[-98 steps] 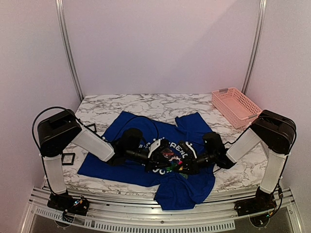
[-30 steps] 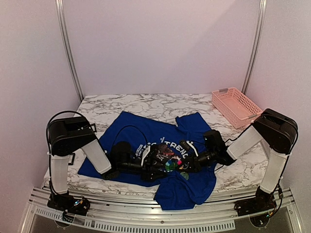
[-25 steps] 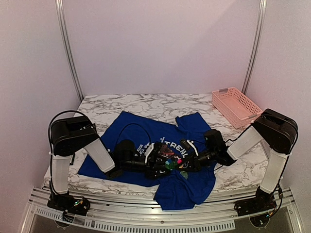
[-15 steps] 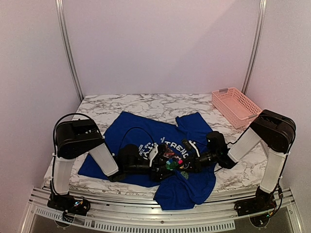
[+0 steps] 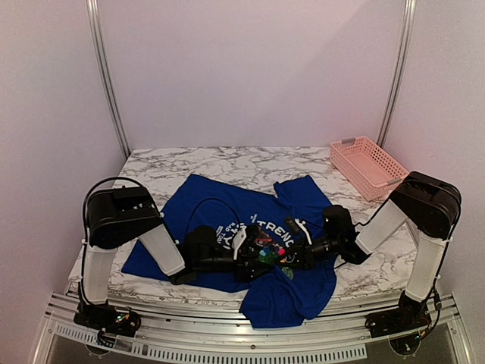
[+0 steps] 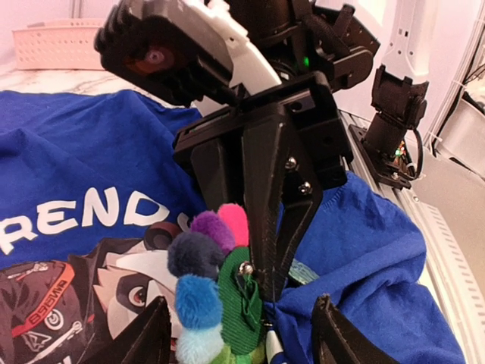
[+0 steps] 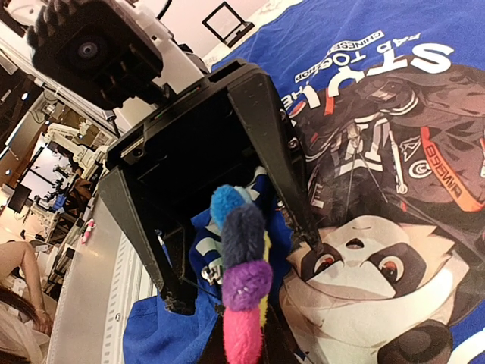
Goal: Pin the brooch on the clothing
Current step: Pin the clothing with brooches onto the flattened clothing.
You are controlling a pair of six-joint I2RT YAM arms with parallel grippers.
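The right gripper [image 6: 261, 279] is pinched shut on the green backing of the small flower-shaped brooch with fuzzy multicoloured petals [image 6: 204, 277]. It holds the flower on edge, its row of petals roughly upright, just above the cartoon print of the royal-blue T-shirt [image 6: 76, 152]. The left gripper [image 5: 254, 254] faces it head-on from the opposite side, jaws wide open and gripping nothing, one finger on either side of the brooch with a gap showing on both, all of it over the shirt's chest near the middle of the white-veined marble table's [image 5: 227, 159] near edge
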